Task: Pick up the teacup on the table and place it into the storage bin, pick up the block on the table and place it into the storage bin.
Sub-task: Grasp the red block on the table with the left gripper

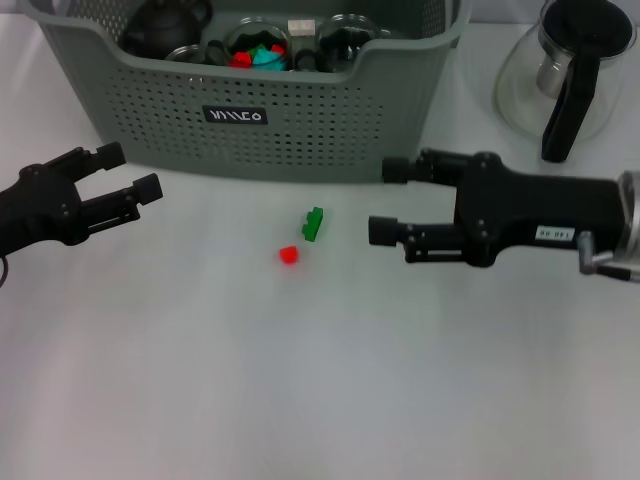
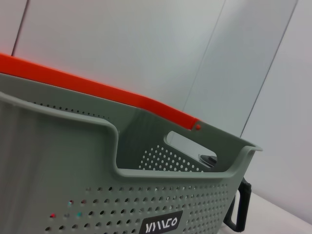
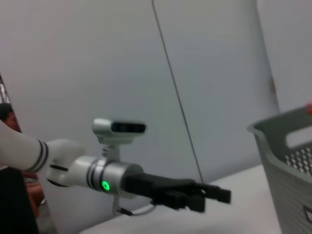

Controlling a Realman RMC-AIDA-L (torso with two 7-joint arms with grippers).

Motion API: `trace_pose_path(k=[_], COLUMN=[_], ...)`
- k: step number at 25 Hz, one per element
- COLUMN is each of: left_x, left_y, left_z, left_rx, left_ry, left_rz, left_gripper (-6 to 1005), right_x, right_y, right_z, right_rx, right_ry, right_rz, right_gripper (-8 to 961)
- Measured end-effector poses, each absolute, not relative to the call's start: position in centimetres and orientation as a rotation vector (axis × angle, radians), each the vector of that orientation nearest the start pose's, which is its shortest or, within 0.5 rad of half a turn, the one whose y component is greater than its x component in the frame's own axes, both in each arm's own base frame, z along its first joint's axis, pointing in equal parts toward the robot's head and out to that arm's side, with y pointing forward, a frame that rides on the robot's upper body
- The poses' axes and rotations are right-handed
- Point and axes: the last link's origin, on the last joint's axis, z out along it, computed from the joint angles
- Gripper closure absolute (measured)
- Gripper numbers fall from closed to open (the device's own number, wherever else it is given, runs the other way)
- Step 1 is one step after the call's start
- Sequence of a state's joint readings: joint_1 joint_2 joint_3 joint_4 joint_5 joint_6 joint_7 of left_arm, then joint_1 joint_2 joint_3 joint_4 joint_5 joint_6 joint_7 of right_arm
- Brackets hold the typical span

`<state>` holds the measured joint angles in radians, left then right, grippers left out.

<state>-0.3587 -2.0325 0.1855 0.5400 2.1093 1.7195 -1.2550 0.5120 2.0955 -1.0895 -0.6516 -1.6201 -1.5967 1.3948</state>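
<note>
Two blocks loose on the table (image 1: pixel 320 400) — both grippers spread, holding nothing.
Green block (image 1: pixel 314 223) and red block (image 1: pixel 288 255) between left gripper (image 1: pixel 135 172) and right gripper (image 1: pixel 388 200); storage bin (image 1: pixel 300 110) behind, label lettering unreadable — glass carafe (image 1: pixel 565 75) beside it.

I see the bin (image 2: pixel 97 195) wall close up, label (image 2: pixel 161 225) low, orange strip (image 2: pixel 97 90) behind the rim.
</note>
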Motion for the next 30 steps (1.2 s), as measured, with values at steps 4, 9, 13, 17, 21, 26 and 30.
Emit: trace_pose_path(k=[4, 9, 13, 17, 21, 26, 30], left_x=[-34.1, -34.0, -33.5, -31.8, -29.9, -27.1, -24.1], left_y=[26.4, 26.4, 25.7, 24.9, 25.8, 27.6, 29.1], left_z=[4.7, 4.6, 4.7, 6.2, 8.0, 8.2, 7.3], left_rx=[-2.329, -2.345, -2.419, -2.598, -2.726, -2.866, -3.008], left_ry=[-0.847, -0.842, -0.818, -0.750, -0.748, -0.693, -0.601], left_rz=[-0.922, -0.921, -0.935, -0.922, -0.801, -0.616, -0.383], left_gripper=[139, 139, 139, 138, 138, 139, 139], right_x=[21.3, 21.3, 21.9, 22.4, 23.8, 25.7, 26.5], right_y=[31.2, 31.3, 31.0, 30.8, 30.5, 30.0, 29.8], right_z=[-4.2, -4.6, -4.8, -4.6, -4.1, -3.8, -3.0], right_rx=[-2.896, -2.916, -2.924, -2.912, -2.893, -2.897, -2.909], right_ry=[0.557, 0.552, 0.561, 0.583, 0.657, 0.762, 0.823], right_rz=[0.930, 0.885, 0.850, 0.852, 0.798, 0.678, 0.629], right_gripper=[99, 99, 98, 98, 98, 98, 98])
